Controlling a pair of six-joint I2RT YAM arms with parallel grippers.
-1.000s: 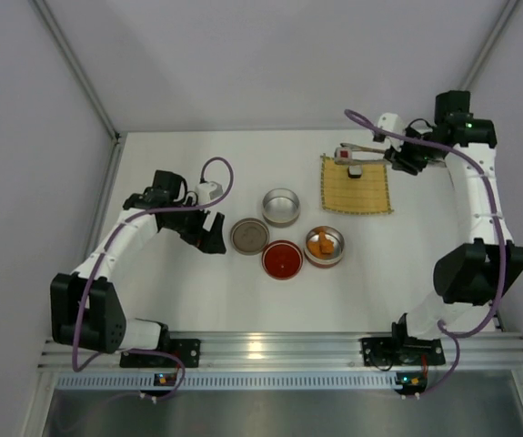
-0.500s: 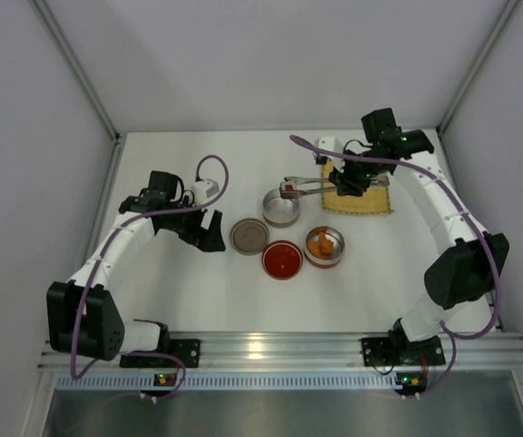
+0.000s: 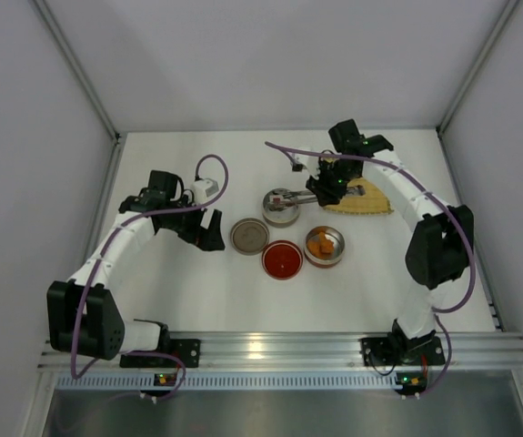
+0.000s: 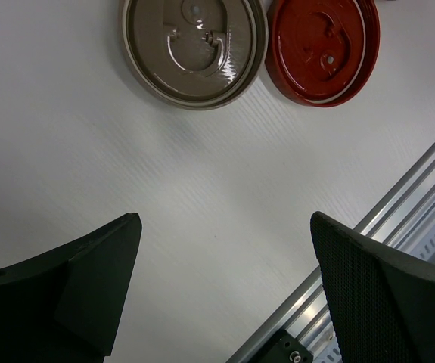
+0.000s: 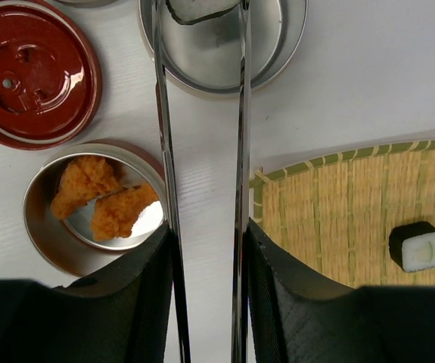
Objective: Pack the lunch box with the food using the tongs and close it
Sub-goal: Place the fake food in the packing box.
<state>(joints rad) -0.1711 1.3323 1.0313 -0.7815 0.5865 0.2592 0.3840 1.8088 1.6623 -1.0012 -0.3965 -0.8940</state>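
Within the last second the right gripper [image 5: 206, 242], clamped partway shut on the long slim silver metal tongs [image 5: 241, 151], swung from the yellow woven mat [image 5: 330, 219] to the empty round steel tin [image 5: 274, 45]. The tongs pinch one white sushi roll with dark wrap [image 5: 202, 7] over that tin, so we judge release comes next. The second roll [image 5: 417, 246] lies on the mat. Two orange fried pieces [image 5: 100, 198] sit in the neighbouring tin [image 5: 39, 234]. The left gripper [image 4: 225, 261] gapes wide, holding nothing.

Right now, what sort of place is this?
Probably a robot test booth: plain white walls, a left arm and right arm bolted to a metal rail, fried pieces in a tin.
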